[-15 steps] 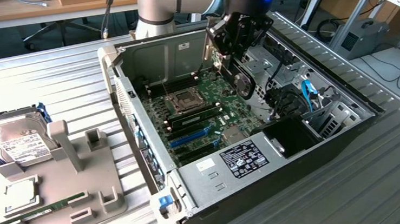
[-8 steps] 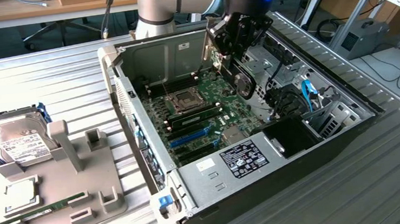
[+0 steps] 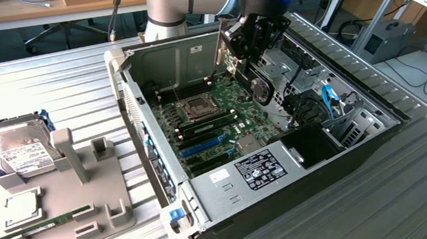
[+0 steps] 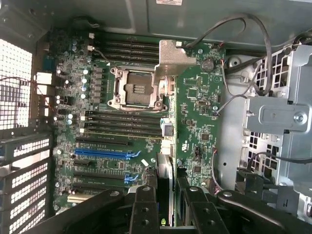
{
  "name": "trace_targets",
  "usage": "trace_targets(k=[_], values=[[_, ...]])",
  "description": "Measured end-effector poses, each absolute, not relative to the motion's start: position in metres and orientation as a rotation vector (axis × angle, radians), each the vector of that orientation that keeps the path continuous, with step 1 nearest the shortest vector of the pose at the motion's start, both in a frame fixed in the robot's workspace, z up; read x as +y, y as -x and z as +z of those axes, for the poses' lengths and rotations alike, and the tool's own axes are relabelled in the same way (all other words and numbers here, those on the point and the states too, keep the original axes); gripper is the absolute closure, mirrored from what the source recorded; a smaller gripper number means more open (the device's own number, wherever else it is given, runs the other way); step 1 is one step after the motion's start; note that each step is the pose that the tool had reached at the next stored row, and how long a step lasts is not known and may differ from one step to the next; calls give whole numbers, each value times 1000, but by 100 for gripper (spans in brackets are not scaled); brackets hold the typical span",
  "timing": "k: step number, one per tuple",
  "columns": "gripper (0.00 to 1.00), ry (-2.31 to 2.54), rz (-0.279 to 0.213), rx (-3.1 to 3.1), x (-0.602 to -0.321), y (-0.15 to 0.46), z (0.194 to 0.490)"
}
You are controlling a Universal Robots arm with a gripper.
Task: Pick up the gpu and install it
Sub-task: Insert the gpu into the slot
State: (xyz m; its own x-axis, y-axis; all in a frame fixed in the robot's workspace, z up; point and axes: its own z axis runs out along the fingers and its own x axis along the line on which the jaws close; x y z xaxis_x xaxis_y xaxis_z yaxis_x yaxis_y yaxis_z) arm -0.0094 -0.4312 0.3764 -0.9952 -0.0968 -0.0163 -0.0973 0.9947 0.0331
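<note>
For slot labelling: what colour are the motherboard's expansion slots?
Some expansion slots are blue, the others black; this is clearest in the wrist view.

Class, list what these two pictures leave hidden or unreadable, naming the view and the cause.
1. Exterior view: the gpu has its top edge covered by the gripper.
2. Wrist view: the gpu's fan face is hidden, as the card shows edge-on.
3. Exterior view: the print on the hard drive label is too small to read.

One gpu (image 3: 262, 90), one hard drive (image 3: 15, 151), one memory stick (image 3: 48, 222).
</note>
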Motion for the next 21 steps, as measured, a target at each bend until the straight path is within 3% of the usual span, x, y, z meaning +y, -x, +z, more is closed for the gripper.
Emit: trace_targets(k=[21], values=[[74,278,54,3115,-431,9,376]])
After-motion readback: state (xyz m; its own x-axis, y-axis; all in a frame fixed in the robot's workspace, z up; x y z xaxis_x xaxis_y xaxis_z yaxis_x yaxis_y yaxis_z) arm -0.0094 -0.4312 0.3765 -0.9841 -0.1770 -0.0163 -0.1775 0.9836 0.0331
